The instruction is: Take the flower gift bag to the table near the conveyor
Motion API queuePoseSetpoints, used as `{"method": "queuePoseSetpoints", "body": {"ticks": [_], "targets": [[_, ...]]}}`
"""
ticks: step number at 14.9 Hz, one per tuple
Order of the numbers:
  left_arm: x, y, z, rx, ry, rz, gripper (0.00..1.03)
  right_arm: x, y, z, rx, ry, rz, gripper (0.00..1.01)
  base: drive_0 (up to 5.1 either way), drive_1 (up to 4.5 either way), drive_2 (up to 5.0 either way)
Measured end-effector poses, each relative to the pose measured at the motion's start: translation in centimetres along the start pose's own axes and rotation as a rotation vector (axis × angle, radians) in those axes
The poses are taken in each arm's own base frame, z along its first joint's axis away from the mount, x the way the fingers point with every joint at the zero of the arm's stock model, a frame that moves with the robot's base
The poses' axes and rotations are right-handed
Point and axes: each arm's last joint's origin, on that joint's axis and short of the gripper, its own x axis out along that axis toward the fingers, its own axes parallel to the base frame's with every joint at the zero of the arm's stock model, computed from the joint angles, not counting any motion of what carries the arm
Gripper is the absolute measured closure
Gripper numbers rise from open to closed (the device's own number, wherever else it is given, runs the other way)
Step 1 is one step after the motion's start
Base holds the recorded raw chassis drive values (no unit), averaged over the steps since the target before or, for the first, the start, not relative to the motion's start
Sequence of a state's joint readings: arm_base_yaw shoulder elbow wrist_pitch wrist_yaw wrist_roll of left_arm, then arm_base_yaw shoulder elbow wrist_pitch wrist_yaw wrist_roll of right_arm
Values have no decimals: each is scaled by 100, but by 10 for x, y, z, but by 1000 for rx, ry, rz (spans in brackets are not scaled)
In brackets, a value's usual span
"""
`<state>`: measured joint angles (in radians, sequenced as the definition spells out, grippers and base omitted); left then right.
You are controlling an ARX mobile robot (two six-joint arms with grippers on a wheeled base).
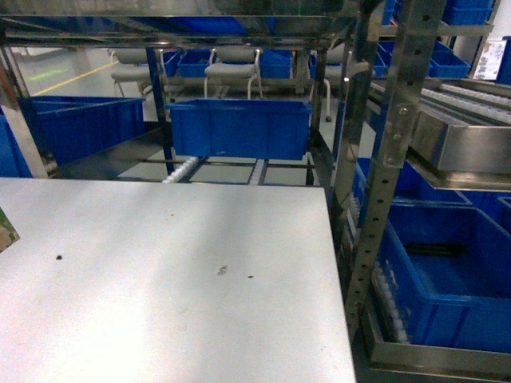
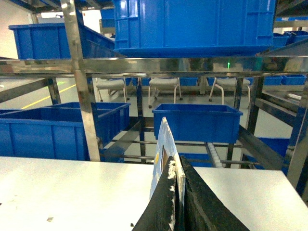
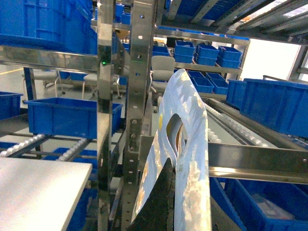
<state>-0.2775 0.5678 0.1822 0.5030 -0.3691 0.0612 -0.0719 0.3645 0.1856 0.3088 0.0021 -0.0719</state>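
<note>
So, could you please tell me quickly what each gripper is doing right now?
Left gripper: shut on the thin edge of a bag.
Right gripper: shut on a pale blue bag handle.

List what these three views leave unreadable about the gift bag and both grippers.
- Head view: neither gripper shows. At the left edge of the table, a green sliver is cut off, unidentifiable.
- Left wrist view: the left gripper pinches a thin blue-and-white sheet seen edge-on, so its print is unreadable.
- Right wrist view: the right gripper holds the pale blue bag handle; its body is cut off below, so no flower pattern shows.
</note>
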Motion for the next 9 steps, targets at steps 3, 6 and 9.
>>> {"method": "queuePoseSetpoints", "body": {"ticks": [3,6,9], "targets": [[0,0,0,-1,-2,0,101,0,0,0,0,-1,0,99,-503,243,243],[0,0,0,0,-1,0,101,0,0,0,0,2,0,99,-503,243,243],[0,0,0,0,-1,0,101,0,0,0,0,2,0,99,-503,243,243]]}}
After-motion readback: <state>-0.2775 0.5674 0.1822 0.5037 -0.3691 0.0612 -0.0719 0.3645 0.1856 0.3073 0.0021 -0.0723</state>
